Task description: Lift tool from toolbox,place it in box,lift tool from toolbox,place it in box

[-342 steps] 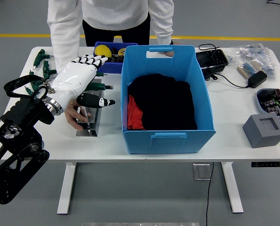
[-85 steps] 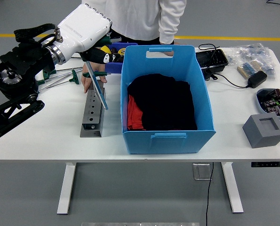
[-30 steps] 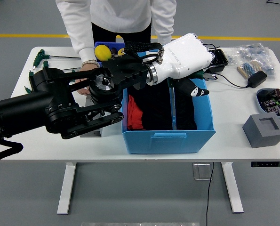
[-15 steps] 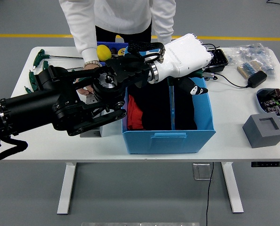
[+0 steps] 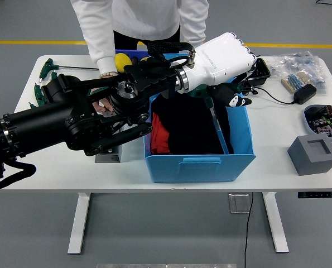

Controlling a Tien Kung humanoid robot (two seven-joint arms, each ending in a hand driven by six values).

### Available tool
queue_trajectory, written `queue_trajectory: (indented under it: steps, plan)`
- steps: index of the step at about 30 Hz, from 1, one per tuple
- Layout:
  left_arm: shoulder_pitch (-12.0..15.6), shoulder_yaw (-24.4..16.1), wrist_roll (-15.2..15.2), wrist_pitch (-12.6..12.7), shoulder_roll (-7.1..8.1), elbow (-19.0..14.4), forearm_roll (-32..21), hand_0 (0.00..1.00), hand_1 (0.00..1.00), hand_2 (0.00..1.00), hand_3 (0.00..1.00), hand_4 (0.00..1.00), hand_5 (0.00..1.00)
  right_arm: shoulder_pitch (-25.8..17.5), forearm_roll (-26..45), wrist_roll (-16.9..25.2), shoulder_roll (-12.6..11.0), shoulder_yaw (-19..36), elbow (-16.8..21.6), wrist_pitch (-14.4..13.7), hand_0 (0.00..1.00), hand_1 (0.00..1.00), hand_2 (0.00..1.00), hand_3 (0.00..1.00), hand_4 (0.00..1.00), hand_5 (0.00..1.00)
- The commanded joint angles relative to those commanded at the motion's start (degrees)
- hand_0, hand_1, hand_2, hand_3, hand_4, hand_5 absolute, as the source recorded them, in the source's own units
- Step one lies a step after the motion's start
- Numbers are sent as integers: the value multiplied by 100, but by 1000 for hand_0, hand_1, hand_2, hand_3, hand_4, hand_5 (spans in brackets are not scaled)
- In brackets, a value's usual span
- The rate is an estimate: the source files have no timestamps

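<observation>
White table (image 5: 277, 162), grey floor; left hand (image 5: 224, 56) probably holds tool (image 5: 219, 125).

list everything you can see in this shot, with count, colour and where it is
table: 1, white, fills the middle of the view
box: 1, blue, centre of table, dark and red cloth inside
tool: 1, metal shaft, in the left hand, hanging into the box
tool rack: 1, grey metal, left of the box, mostly hidden by the arm
T-handle tools: several, green handles, far left of table
bin: 1, dark blue, behind the box
foam block: 1, grey, right near edge
adapter with cable: 1, black, right side
person: 1, white sleeves, far side
left hand: 1, white with black fingertips, over the box
</observation>
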Motion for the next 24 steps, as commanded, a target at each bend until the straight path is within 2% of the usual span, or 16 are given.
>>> queue_trajectory:
  steps: [1,2,7,8,15,18,22,24]
  plan:
    - [-3,3,-25,20,-6,6,-4,215,204,294,401,798,478,4,4,1,-5,-8,-1,-3,694,666,733,577,786,702]
    - [-6,3,-40,32,-11,9,-6,281,350,469,510,808,469,6,6,2,-8,-14,-1,-4,690,664,732,575,784,704]
    - [-32,-29,-124,116,-50,3,-2,281,350,469,510,808,469,16,9,8,-24,-35,2,-14,690,664,732,575,784,704]
    - [-40,-40,-142,132,-58,-2,-1,305,417,509,538,811,463,16,3,9,-25,-28,2,-18,689,664,732,573,784,702]
    - [-25,-183,-191,196,-45,-79,54,307,428,515,542,811,459,-10,-19,14,-20,6,3,-26,688,664,731,572,784,701]
    - [30,-316,-121,98,21,-147,163,307,428,515,542,811,459,-41,-27,18,-8,22,3,-31,688,664,731,572,784,701]
    - [154,-515,93,-204,250,-382,423,302,429,514,545,819,448,-92,-17,20,9,45,2,-28,686,664,731,572,784,700]
    - [325,-713,210,-334,437,-590,519,302,429,514,545,819,448,-125,0,20,25,47,-2,-24,686,664,731,572,784,700]
